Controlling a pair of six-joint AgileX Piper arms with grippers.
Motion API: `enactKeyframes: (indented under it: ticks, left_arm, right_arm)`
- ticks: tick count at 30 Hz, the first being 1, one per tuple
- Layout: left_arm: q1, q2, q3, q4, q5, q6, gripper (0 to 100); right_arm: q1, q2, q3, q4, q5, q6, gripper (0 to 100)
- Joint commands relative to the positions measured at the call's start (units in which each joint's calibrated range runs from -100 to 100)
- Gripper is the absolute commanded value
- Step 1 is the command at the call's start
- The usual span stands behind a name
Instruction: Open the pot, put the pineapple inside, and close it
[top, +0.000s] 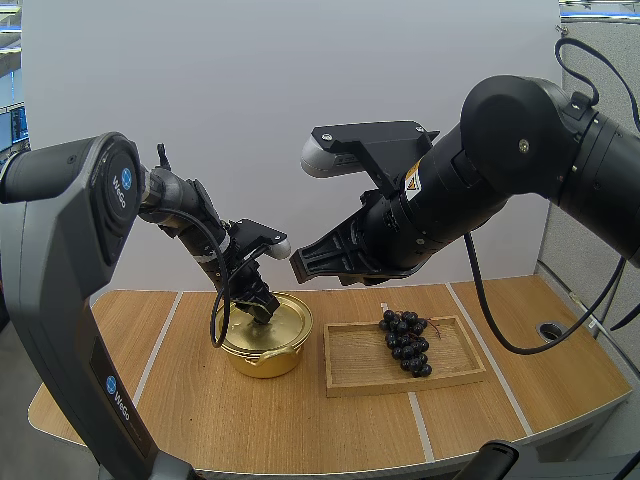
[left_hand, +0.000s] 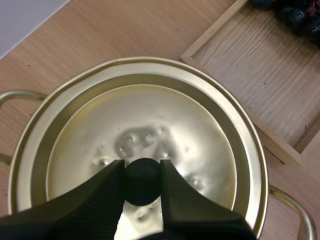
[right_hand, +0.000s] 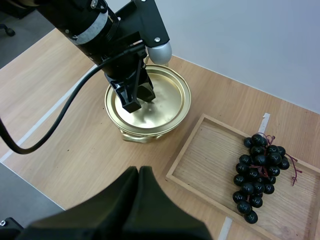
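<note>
Clamps the black knob (left_hand: 142, 180) of the lid (left_hand: 150, 120) between the two fingertips of the left gripper (top: 262, 310), pinching from either side, with the lid seated flat on the gold pot (top: 262, 360) on the wooden table (top: 200, 420). Holds the right gripper (right_hand: 139, 172) closed on nothing, fingers pressed together as one dark wedge, raised high above the table. Shows a bunch of dark grapes (top: 405, 342) lying in the wooden tray (top: 350, 378) just right of the pot, toward the tray's far side, well apart from both grippers.
</note>
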Motion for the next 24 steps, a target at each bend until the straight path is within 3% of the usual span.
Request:
enactKeyframes:
  ticks: [1,3,5,8,16,24]
  left_arm:
    - [-0.21,0.8,0.0,-1.0,0.9,-0.2,4]
    - [-0.21,0.8,-0.1,-1.7,2.1,0.2,20]
    - [-0.21,0.8,-0.7,-2.0,5.0,2.3,44]
    - [-0.21,0.8,-2.0,-2.0,10.8,3.1,99]
    - [-0.21,0.6,-8.6,-1.6,24.4,-1.8,100]
    - [-0.21,-9.7,-14.9,-1.5,24.5,-4.2,100]
  right_arm:
    - [0.1,-0.6,0.1,-0.2,0.4,-0.4,0]
    - [0.1,-0.6,0.1,-0.2,0.4,-0.4,0]
    - [0.1,-0.6,0.1,-0.2,0.4,-0.4,0]
    - [0.1,-0.6,0.1,-0.2,0.4,-0.4,0]
    - [0.1,-0.6,0.1,-0.2,0.4,-0.4,0]
    - [0.1,-0.6,0.1,-0.2,0.4,-0.4,0]
